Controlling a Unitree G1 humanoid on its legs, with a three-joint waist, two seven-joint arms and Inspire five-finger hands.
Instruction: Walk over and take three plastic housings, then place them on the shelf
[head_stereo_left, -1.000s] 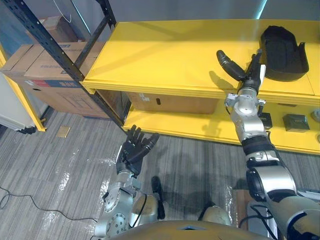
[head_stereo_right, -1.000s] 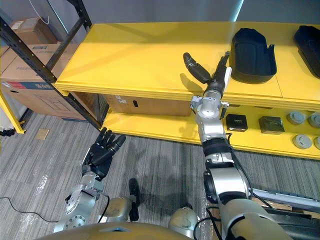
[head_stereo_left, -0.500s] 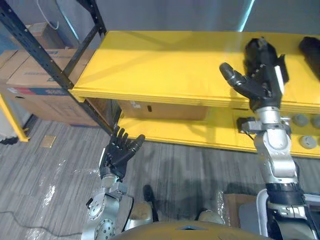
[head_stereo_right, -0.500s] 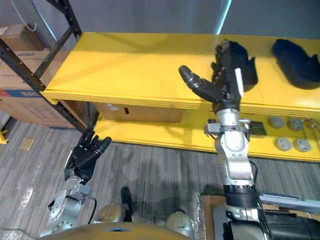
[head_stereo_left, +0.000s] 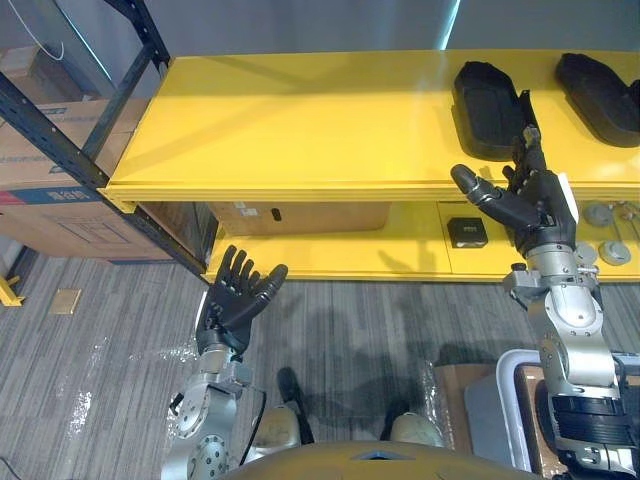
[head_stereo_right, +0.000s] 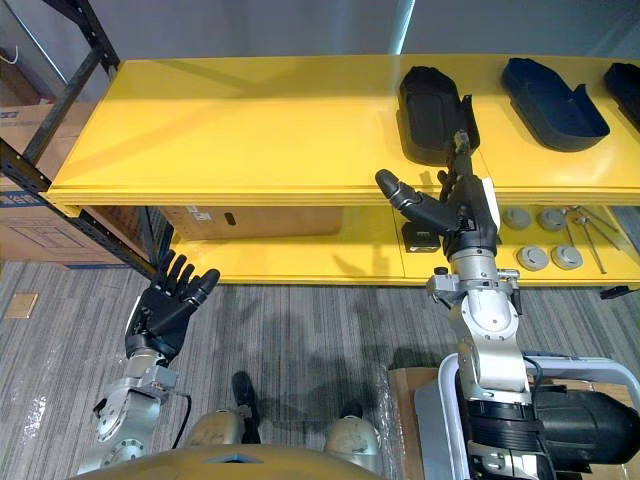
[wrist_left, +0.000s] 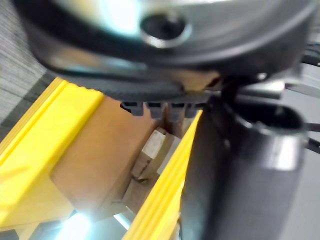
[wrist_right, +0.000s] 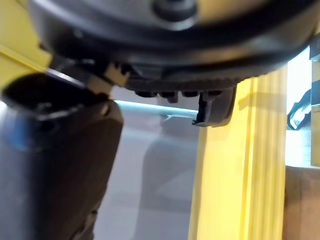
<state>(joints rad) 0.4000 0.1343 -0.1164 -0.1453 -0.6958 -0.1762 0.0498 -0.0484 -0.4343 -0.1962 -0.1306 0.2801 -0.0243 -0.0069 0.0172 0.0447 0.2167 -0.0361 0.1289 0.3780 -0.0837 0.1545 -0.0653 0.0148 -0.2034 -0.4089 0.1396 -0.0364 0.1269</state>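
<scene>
Dark L hand (head_stereo_left: 232, 305), R hand (head_stereo_left: 540, 205): fingers splayed, empty.

So one black housing (head_stereo_right: 433, 112) lies lengthwise on the yellow shelf (head_stereo_right: 250, 120), second housing (head_stereo_right: 555, 92) angled to its right, third housing (head_stereo_right: 628, 80) at the far edge.

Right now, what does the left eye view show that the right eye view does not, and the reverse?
Left eye view: a yellow frame foot and a bit of black cable on the floor, and more of the cardboard boxes at the left. Right eye view: a third housing at the right end of the yellow shelf. Both: the near housing and middle housing on that shelf; the left robot hand low, the right robot hand by the shelf's edge, both open and empty.
</scene>
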